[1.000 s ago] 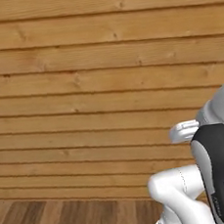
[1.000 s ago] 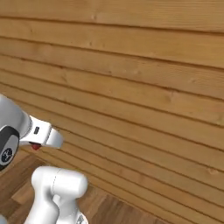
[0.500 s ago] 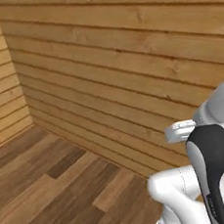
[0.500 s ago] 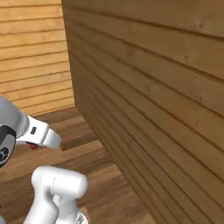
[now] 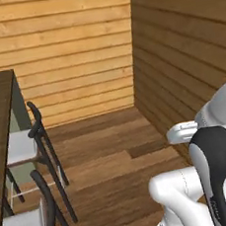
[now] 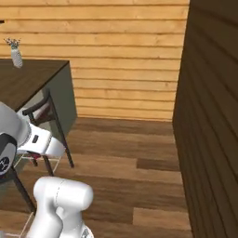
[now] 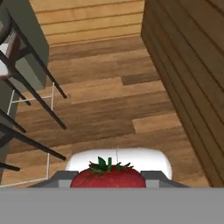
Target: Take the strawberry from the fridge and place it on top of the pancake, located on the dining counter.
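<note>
The strawberry [image 7: 108, 176] sat low in the hand view, red with green leaves on top, held between the jaws, whose grey tips showed just to either side of it and touching it. So the jaws were clenched on the strawberry.

Beyond the berry lay a wooden plank floor [image 7: 109, 105], with a darker wood-panelled wall [image 7: 192, 78] running along the right and a lighter plank wall [image 7: 87, 17] at the far end. On the left of the hand view stood the dark legs of stools [image 7: 30, 87] against the grey-green base of the dining counter [image 7: 26, 39].

In the left base view, the dark brown tabletop of the dining counter [image 5: 0, 128] ran along the left edge, with two dark-framed stools [image 5: 31, 144] with pale seats just beside it. The white arm [image 5: 211, 173] rose at the lower right.

In the right base view, the same tabletop [image 6: 28, 81] lay to the far left, carrying a small pale vase [image 6: 16, 56] with sprigs near its far edge. A stool [image 6: 44, 116] stood near the counter's end, and the arm [image 6: 28, 144] rose at the lower left.
</note>
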Tool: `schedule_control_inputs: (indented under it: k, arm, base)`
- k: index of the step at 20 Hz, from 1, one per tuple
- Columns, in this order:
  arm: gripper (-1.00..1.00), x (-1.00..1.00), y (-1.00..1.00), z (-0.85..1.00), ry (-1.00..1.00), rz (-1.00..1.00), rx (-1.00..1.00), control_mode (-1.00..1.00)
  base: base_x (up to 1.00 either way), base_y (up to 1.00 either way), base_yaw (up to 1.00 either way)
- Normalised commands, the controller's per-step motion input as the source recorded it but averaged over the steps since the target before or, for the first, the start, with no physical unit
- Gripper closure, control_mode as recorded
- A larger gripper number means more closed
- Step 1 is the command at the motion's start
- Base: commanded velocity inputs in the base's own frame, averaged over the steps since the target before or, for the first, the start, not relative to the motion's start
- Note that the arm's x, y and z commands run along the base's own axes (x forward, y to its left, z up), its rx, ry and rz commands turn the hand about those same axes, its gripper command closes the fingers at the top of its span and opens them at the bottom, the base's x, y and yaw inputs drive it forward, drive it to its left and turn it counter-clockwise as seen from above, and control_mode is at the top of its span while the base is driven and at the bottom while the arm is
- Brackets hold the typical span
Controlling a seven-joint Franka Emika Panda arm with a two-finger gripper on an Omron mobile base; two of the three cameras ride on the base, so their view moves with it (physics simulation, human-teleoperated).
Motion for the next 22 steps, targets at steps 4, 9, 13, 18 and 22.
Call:
schedule_control_inputs:
  k: [4, 9, 13, 18, 22]
  arm:
    - [1.00, 0.00, 0.00, 0.00, 0.00, 0.00, 0.00, 1.00]
    - [1.00, 0.00, 0.00, 0.00, 0.00, 0.00, 0.00, 1.00]
    - [1.00, 0.00, 0.00, 0.00, 0.00, 0.00, 0.00, 1.00]
    - [1.00, 0.00, 0.00, 0.00, 0.00, 0.00, 0.00, 1.00]
    - [1.00, 0.00, 0.00, 0.00, 0.00, 0.00, 0.00, 1.00]
  base:
    - [0.54, -0.28, 0.91]
    - [0.44, -0.05, 0.96]
    - [0.45, -0.10, 0.98]
    - [0.35, -0.06, 1.00]
    - [0.39, -0.14, 0.98]
